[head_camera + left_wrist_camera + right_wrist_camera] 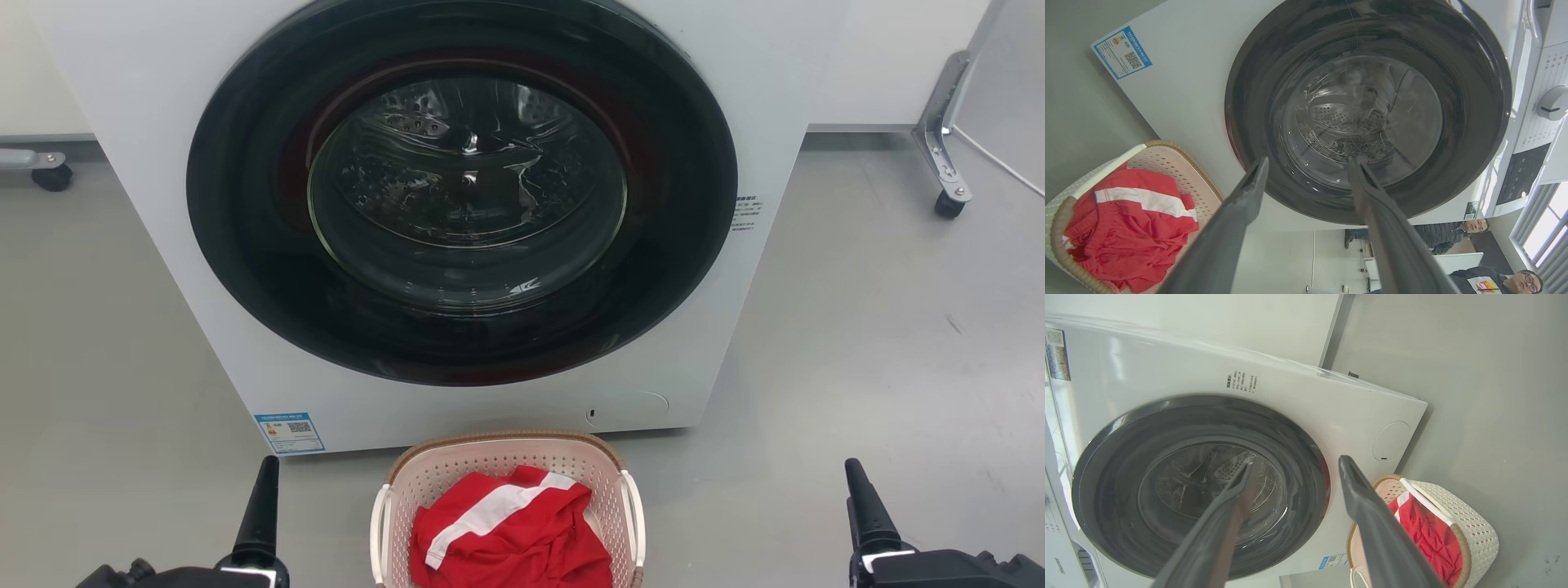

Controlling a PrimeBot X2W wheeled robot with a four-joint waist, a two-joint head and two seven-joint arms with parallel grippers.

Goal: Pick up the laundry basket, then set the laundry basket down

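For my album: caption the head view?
Laundry basket of red clothing before the washing machine, flanked by left gripper and right gripper.

One washer, one basket, one red garment, one blue label, two casters, two people, two grippers (left gripper, right gripper), two fingers each.

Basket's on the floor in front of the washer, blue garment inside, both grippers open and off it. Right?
Not quite. The head view shows the garment in the basket is red with a white stripe, not blue. The rest holds: basket before the washer, left gripper and right gripper open, off it.
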